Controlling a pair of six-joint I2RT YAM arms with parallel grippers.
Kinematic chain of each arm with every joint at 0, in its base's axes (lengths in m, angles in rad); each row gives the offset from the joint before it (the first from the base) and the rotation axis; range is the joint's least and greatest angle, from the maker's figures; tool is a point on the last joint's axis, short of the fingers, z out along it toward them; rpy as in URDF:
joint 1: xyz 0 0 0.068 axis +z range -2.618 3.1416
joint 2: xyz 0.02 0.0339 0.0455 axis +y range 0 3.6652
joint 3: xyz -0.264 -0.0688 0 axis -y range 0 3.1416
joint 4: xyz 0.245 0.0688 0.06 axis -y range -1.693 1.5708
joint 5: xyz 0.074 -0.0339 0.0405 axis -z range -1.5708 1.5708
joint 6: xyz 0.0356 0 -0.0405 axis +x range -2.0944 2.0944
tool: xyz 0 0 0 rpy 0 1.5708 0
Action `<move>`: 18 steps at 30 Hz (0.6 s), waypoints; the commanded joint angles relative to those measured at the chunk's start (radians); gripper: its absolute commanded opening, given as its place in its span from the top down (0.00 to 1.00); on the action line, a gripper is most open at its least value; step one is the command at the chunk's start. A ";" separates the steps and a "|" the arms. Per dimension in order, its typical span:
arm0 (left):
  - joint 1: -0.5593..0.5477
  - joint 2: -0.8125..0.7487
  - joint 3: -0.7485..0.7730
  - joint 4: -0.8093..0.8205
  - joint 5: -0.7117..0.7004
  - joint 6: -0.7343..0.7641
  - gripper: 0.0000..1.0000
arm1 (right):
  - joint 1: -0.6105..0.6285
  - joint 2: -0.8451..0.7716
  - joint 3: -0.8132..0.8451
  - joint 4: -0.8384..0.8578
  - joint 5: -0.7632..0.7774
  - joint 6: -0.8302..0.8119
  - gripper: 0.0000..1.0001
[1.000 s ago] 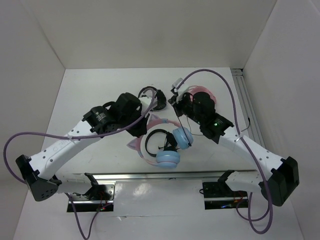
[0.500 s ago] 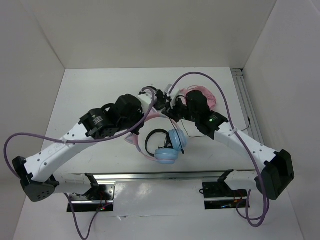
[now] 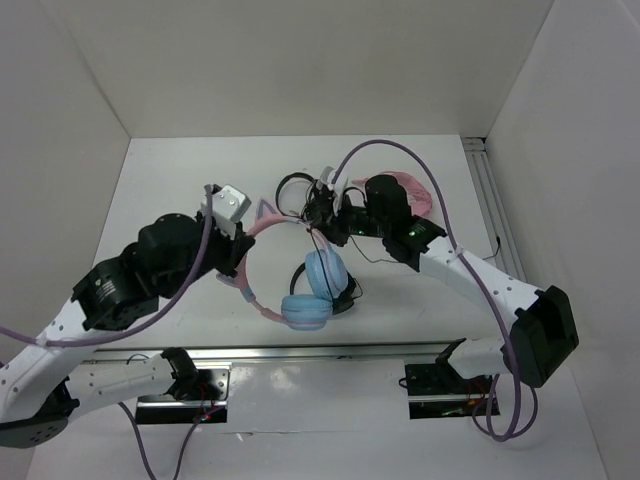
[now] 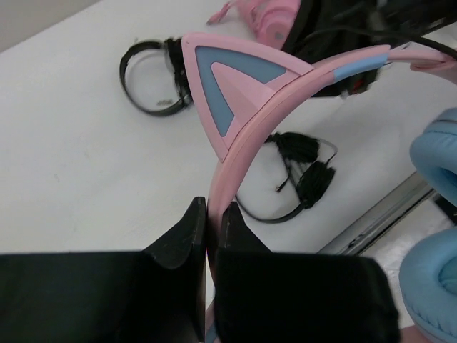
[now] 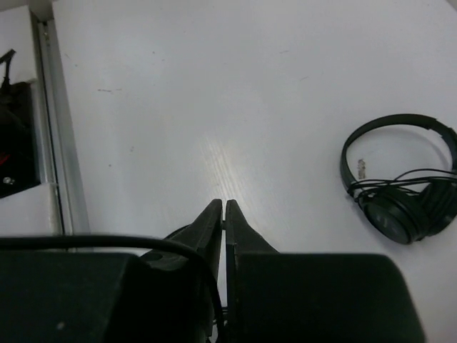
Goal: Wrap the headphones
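Note:
The headphones have light blue ear cups and a pink cat-ear headband. They are raised at mid-table. My left gripper is shut on the headband's left part; in the left wrist view the black fingers pinch the pink band. The blue cups hang to its right. My right gripper is just behind the headphones. Its jaws stand almost together, and a thin dark cable runs from them down to a cup.
A small black headset lies at the back centre, and also shows in the right wrist view. A second black headset lies under the cups. All-pink headphones sit behind the right arm. A metal rail runs along the right side.
The left arm has drawn back to the left, dragging the headphones left by the headband. The right gripper has moved left to the back centre with the cable.

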 commanded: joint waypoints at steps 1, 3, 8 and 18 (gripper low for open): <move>-0.023 -0.098 0.019 0.291 0.071 -0.086 1.00 | -0.018 0.026 -0.032 0.127 -0.104 0.100 0.87; -0.023 -0.110 0.019 0.311 0.055 -0.106 1.00 | -0.009 0.014 -0.059 0.256 -0.144 0.145 0.82; -0.023 -0.121 0.019 0.360 -0.048 -0.221 1.00 | -0.009 0.014 -0.093 0.376 -0.168 0.217 0.76; -0.023 0.054 0.161 0.357 -0.454 -0.411 1.00 | 0.000 -0.020 -0.194 0.448 -0.088 0.236 1.00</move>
